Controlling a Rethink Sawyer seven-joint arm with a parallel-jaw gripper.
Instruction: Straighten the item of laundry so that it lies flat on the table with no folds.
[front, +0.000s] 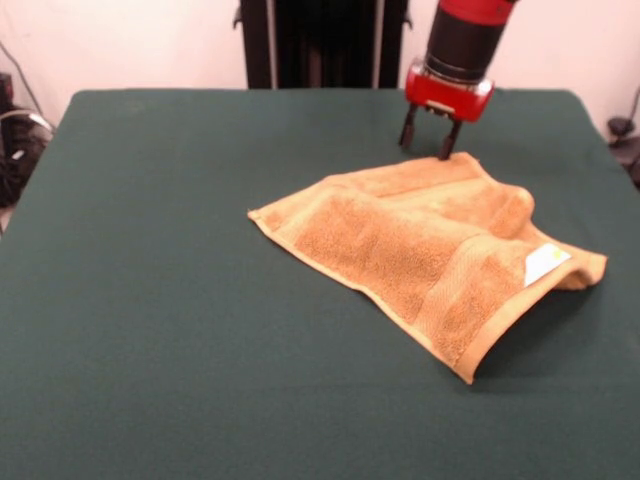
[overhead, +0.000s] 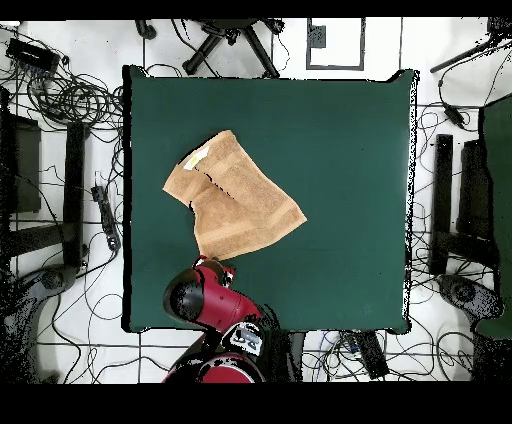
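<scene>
One orange-tan hand towel (front: 420, 250) rumpled with folds on green table (front: 150, 300), white tag (front: 545, 263) showing, gripper (front: 428, 143) fingers apart at its far edge.

In the front view the arm (front: 468, 35) is cut off by the top edge; the towel's (front: 420, 245) folds hide its underside; the tag's (front: 545, 263) print is too small to read.

The orange-tan towel (front: 420, 250) lies rumpled on the dark green table (front: 160, 300), right of centre, with a fold running across it and its right edge turned up, where a small white tag (front: 545, 263) shows. The red and black arm comes down from the top, and its gripper (front: 428, 140) hangs at the towel's far edge, its two dark fingers (front: 446, 141) apart, one tip just at the cloth
</scene>
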